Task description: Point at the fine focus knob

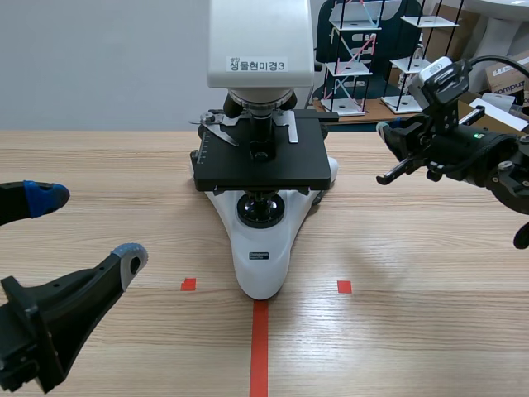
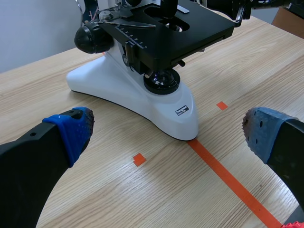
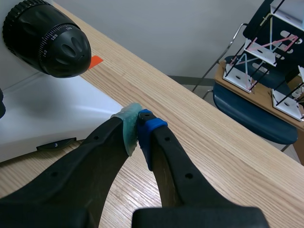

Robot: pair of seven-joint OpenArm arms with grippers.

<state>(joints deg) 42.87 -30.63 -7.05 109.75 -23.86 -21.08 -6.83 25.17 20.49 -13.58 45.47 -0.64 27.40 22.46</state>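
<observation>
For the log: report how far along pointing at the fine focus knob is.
Done: the right gripper is shut into a pointer beside the microscope. In hand: its tip sits short of the fine focus knob, not touching. Remaining: closing that gap. The left gripper hangs open, uninvolved.

Microscope (image 1: 263, 207) on table (image 1: 430, 314), left fingers (image 1: 131, 258) before it leftward, right fingers (image 3: 153, 129) near its right-side focus knob (image 3: 52, 42).

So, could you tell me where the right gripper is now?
In the scene view the right gripper hangs right of the microscope's stage; its wrist view shows the black focus knob just ahead.
</observation>
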